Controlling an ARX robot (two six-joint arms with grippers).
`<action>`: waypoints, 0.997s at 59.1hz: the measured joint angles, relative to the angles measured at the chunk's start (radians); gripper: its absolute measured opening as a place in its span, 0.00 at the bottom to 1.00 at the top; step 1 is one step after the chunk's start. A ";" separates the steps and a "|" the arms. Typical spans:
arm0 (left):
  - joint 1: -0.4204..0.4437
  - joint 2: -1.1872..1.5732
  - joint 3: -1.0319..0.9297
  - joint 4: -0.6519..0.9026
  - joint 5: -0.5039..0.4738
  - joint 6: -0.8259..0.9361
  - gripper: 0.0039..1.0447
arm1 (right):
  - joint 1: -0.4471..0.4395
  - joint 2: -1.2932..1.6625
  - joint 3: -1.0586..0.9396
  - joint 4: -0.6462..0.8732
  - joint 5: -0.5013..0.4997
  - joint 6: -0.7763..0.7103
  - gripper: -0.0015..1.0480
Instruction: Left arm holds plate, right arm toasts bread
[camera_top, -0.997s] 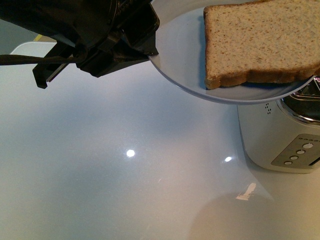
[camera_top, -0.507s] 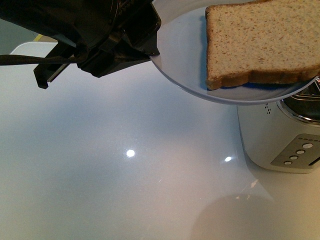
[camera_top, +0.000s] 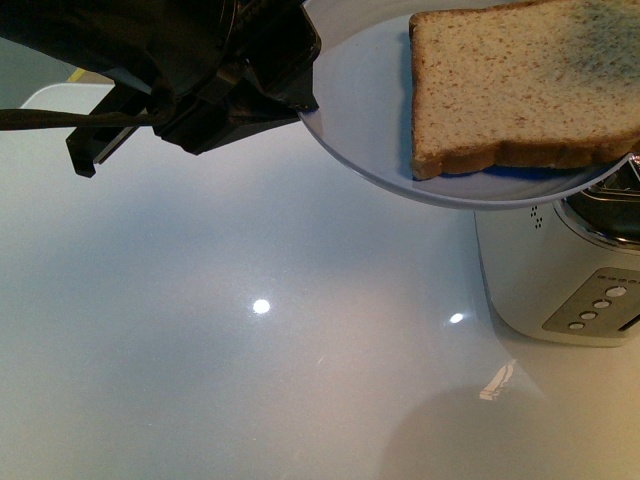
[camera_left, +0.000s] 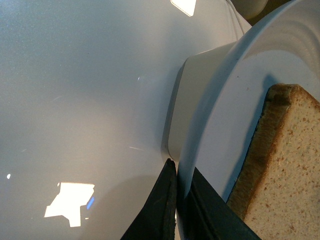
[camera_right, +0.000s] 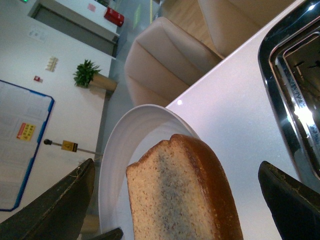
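One brown-crusted bread (camera_top: 520, 85) on pale plate (camera_top: 360, 110)

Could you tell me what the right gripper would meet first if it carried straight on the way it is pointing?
Most likely the bread: it lies on the plate, dead ahead between the fingers of the open right gripper. The toaster is off to one side. Depth is unclear.

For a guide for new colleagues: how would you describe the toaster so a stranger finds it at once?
On the glossy white table, look at the front view's right edge, under the pale plate of bread. The toaster is the white box there; only it has a chrome top and a row of round buttons.
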 joint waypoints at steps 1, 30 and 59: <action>0.000 0.000 0.000 0.000 0.000 0.000 0.03 | 0.008 0.011 0.000 0.009 0.003 0.008 0.91; 0.000 0.000 0.000 0.000 0.000 0.000 0.03 | 0.053 0.079 -0.017 0.067 0.000 0.061 0.91; 0.000 0.000 0.000 0.000 -0.002 -0.001 0.03 | 0.047 0.073 -0.030 0.070 0.014 0.069 0.22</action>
